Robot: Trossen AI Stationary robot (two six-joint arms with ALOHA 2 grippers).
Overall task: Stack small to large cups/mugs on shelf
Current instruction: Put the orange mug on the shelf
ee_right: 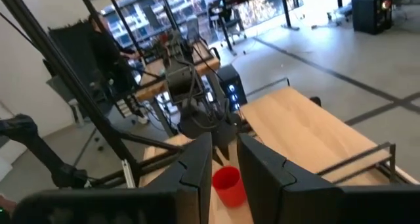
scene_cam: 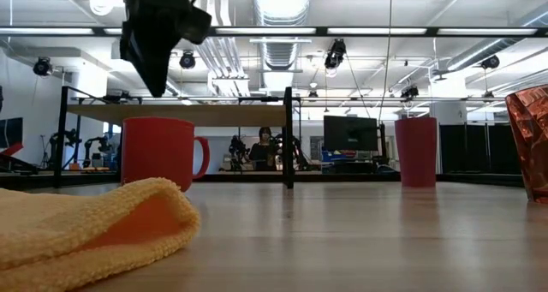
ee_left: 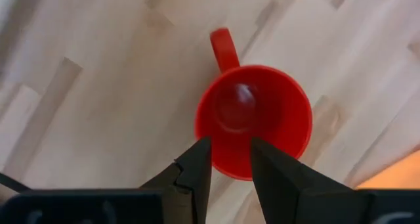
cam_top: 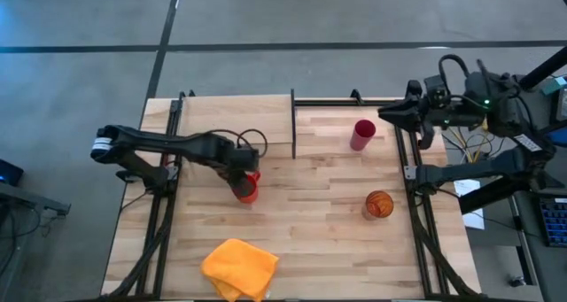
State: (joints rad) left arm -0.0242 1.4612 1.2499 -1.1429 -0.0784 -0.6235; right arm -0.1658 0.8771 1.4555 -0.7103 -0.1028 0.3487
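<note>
The short red mug (cam_top: 247, 192) (ee_left: 252, 119) stands upright on its base on the tabletop, its handle (ee_left: 224, 48) pointing away from my left gripper. My left gripper (ee_left: 230, 161) (scene_cam: 163, 35) hangs open above it, pointing down, clear of the mug (scene_cam: 158, 153). The pink tumbler (cam_top: 362, 135) (scene_cam: 416, 151) and the orange striped cup (cam_top: 378, 205) (scene_cam: 531, 142) stand upright on the right side of the table. The shelf (cam_top: 232, 116) with its dark divider (cam_top: 293, 125) (scene_cam: 288, 138) runs along the far edge. My right gripper (cam_top: 390, 112) (ee_right: 225, 158) moves nearly closed, high over the table's far right corner.
A yellow-orange cloth (cam_top: 239, 268) (scene_cam: 86, 228) lies crumpled at the near edge. Black frame rails (cam_top: 159, 222) run along both table sides. Bare wood (cam_top: 310, 213) lies between the mug and the two other cups. A person (scene_cam: 263, 146) sits in the room beyond.
</note>
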